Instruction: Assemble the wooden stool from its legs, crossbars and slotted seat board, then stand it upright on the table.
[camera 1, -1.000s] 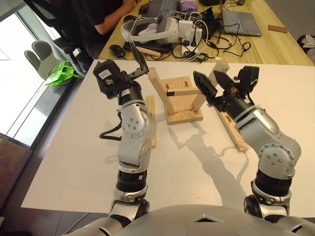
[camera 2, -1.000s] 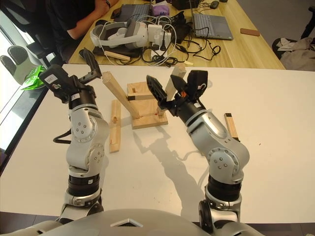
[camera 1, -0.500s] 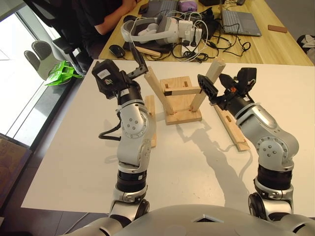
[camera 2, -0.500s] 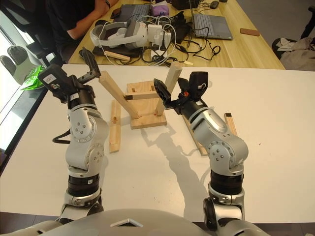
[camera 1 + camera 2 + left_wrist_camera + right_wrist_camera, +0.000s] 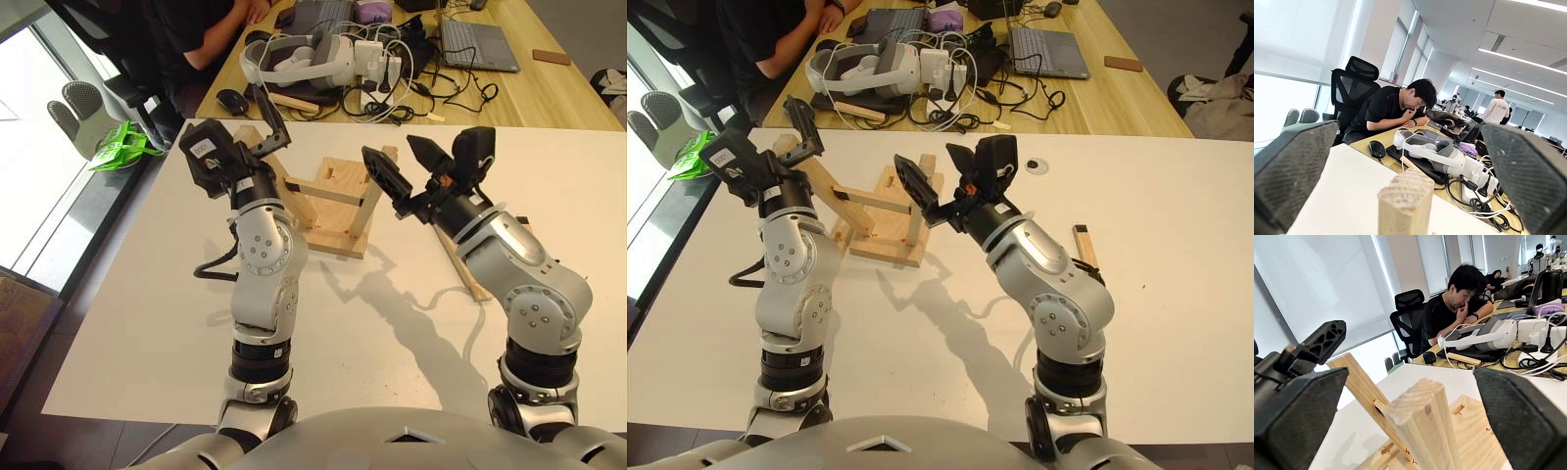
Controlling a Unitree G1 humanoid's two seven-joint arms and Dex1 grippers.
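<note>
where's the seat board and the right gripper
square wooden seat board (image 5: 335, 231), left eye view, on its flat face near the front edge
right gripper (image 5: 388, 147), left eye view, midway between its fingertips

No text or number can be read with certainty. A small white label (image 5: 203, 147) is carried on the black camera housing (image 5: 221, 164) of the left wrist, its print too small to be made out. Faint red marks (image 5: 1489, 430) are seen on the seat board (image 5: 1466, 440), illegible.
</note>
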